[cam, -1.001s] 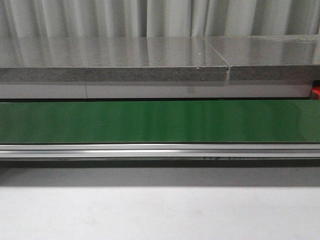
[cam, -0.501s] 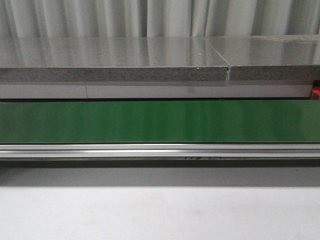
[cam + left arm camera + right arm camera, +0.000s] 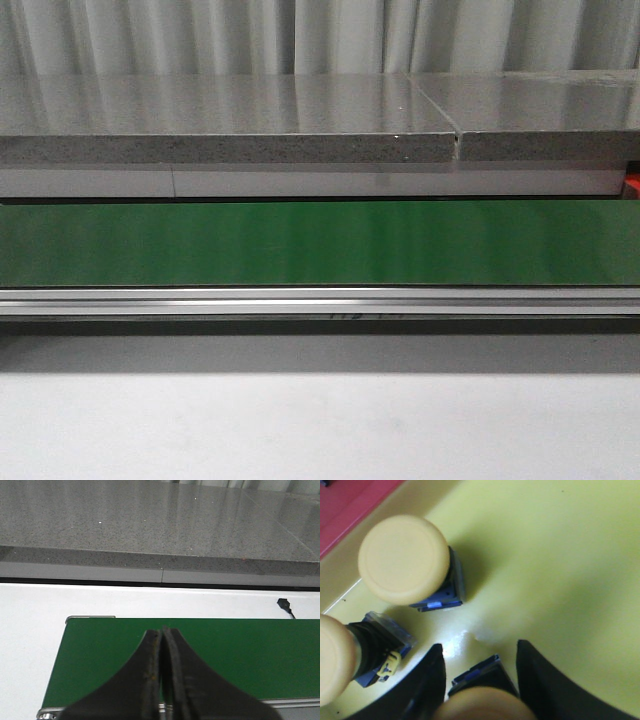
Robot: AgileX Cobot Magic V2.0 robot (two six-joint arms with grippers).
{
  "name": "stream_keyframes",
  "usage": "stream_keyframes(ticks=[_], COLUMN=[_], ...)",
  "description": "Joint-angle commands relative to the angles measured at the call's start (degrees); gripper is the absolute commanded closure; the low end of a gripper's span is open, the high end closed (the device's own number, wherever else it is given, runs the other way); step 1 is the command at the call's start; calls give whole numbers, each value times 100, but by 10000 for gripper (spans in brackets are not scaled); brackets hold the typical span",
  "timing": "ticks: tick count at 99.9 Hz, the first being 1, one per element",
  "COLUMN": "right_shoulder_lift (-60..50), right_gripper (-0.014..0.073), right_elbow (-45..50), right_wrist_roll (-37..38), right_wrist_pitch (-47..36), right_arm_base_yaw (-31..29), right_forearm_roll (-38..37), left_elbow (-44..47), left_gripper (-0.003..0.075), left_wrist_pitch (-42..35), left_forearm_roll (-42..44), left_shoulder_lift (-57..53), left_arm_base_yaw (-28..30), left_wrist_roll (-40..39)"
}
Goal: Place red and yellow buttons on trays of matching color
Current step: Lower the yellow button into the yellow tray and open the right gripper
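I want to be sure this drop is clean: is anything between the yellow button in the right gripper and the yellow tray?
Nothing visible. The button sits between the right gripper fingers just above bare yellow tray; two other yellow buttons stand beside it.

- Green conveyor belt (image 3: 320,242) ran the full width of the front view, nothing visible on it.
- Aluminium rail (image 3: 320,300) sat just in front of the belt, along its near edge.
- Grey speckled stone counter (image 3: 220,120) lay behind the belt, with a seam right of centre.
- White tabletop (image 3: 320,425) was nearest the camera, in front of the belt.
- Left wrist view: belt end (image 3: 240,655) rested on a white surface (image 3: 30,645); a small black connector (image 3: 284,603) lay on that surface just beyond the belt.
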Motion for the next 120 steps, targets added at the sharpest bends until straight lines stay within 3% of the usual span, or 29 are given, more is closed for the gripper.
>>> stream_keyframes(ticks=[1,31,43,60,69,120], right_shoulder_lift=[-94,14,14,14,14,-1140], right_gripper=[538,508,368,90,18,11], right_elbow=[-117,-117,-117,-117,-117,-455], right_wrist_roll=[-8,-14,-14,-14,-14,-9], right_wrist_pitch=[-316,-223,-223,-223,-223,-18], right_arm_base_yaw=[-42,-42,-42,-42,-42,84], right_forearm_roll=[1,-10,-10,-4,39,194], left_elbow=[-150,-150,-150,-150,-150,-150], left_gripper=[739,739,739,739,739,739], left_wrist_pitch=[-425,-425,-425,-425,-425,-425], left_forearm_roll=[-41,-41,-41,-41,-41,-41], left_shoulder_lift=[22,22,22,22,22,22], left_arm_base_yaw=[10,10,10,10,10,10], left_wrist_roll=[-48,-48,-48,-48,-48,-48])
